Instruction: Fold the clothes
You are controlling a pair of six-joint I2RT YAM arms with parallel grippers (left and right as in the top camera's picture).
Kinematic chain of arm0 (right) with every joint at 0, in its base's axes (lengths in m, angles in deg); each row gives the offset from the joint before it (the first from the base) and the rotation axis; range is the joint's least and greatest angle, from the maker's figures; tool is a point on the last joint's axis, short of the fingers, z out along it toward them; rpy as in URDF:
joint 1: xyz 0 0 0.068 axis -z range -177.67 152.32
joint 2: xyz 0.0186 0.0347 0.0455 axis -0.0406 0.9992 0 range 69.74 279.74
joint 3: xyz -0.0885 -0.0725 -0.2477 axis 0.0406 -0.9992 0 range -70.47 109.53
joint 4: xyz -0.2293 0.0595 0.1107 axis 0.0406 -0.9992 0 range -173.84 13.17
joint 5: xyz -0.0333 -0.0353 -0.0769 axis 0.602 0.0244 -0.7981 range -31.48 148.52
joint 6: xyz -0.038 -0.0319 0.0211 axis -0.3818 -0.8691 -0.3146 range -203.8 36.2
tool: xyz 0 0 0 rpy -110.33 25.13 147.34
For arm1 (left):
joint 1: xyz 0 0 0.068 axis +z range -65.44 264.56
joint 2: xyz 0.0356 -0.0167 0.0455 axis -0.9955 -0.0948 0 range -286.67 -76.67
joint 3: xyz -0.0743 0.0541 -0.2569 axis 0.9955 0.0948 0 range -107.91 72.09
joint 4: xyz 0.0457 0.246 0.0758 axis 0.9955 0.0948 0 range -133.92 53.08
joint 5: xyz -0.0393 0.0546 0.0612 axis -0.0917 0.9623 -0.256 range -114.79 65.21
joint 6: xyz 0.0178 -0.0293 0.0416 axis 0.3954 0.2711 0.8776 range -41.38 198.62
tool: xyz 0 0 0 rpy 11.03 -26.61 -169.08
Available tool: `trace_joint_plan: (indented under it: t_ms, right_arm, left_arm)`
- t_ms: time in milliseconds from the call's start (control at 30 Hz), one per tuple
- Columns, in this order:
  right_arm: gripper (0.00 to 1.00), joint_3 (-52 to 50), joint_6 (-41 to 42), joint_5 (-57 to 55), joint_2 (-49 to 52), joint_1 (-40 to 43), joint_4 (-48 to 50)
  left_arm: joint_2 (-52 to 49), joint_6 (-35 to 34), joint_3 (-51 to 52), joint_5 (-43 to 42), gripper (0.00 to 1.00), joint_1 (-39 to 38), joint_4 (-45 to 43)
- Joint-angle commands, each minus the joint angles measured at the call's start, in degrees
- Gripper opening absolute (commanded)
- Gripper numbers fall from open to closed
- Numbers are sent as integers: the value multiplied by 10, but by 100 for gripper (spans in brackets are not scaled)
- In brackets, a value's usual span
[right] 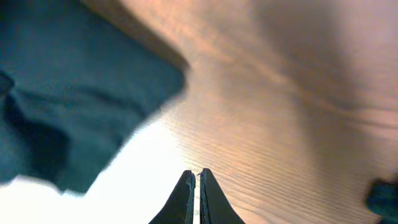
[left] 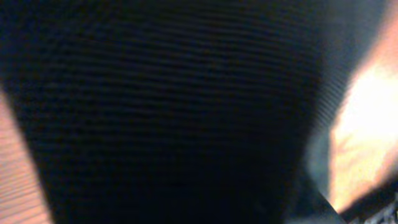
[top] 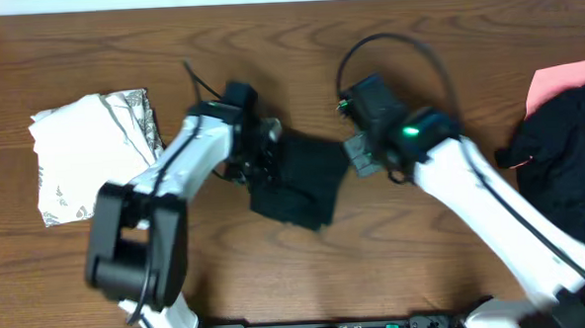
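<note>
The black shirt [top: 298, 183], folded into a small, slightly skewed square, is being lifted by the left claw over the middle of the desk [top: 297, 45], with bare wood along its far and near edges. The left claw [top: 263, 157] sits at the shirt's left edge. Its wrist camera is filled with dark ribbed cloth [left: 174, 112], so the fingers are hidden. The claw is closed down and appears to have hold of that edge.

The right claw [right: 196, 179] is just off the shirt's right edge, over bare wood. Its two fingertips are pressed together with nothing between them, and the shirt's corner [right: 74, 87] lies apart from it to its left.

A white, grey-printed garment [top: 94, 153] lies folded near the desk's left side, well apart from the shirt, with the left arm crossing the wood between them. At the right edge a heap of black clothes [top: 569, 162] runs out of view, with a pink piece [top: 561, 78] showing at its far side. The right arm crosses the stretch between this heap and the shirt. The wide band of wood along the far edge is open.
</note>
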Motion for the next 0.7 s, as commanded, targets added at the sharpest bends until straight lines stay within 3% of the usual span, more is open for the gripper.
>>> trace_joint_plan:
  t_ms: [0, 133, 367, 667]
  right_arm:
    - [5, 2, 0, -17, -34, 18, -18]
    - [5, 2, 0, -17, -53, 40, -46]
    - [4, 1, 0, -16, -53, 61, -55]
    - [5, 0, 0, -16, -53, 61, -57]
  left_arm:
    - [57, -19, -32, 49, 6, 37, 2]
    - [108, -19, -49, 75, 6, 71, 3]
    - [166, 3, -90, 190, 6, 113, 12]
    - [171, 22, -113, 197, 6, 215, 8]
